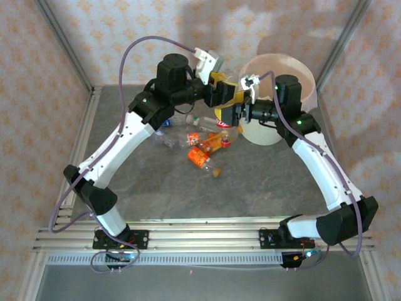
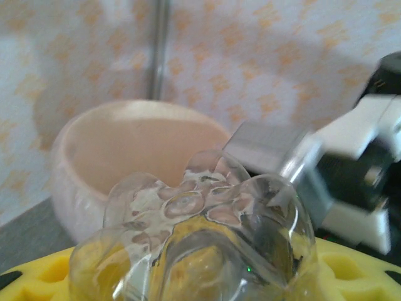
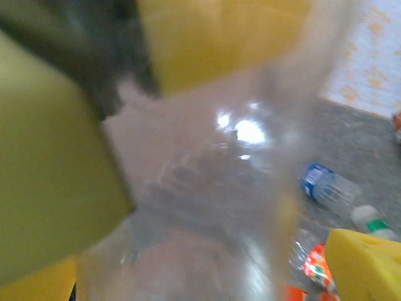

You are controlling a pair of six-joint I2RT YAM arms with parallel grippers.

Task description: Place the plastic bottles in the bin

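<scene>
My left gripper [image 1: 220, 94] is shut on a clear plastic bottle [image 1: 233, 99], held above the table just left of the bin [image 1: 294, 69]. In the left wrist view the bottle's ribbed base [image 2: 200, 219] sits between the yellow fingers [image 2: 44, 276], with the cream bin [image 2: 125, 144] behind it. My right gripper [image 1: 238, 116] is open right beside the held bottle. In the right wrist view the blurred bottle body [image 3: 207, 207] lies between the spread yellow fingers [image 3: 363, 257]. Several more bottles [image 1: 200, 144] lie on the table.
Below, in the right wrist view, lie a blue-labelled bottle [image 3: 326, 185] and an orange-labelled one [image 3: 316, 266]. Patterned walls and metal frame posts [image 1: 69, 50] close in the grey table. The bin stands in the back right corner.
</scene>
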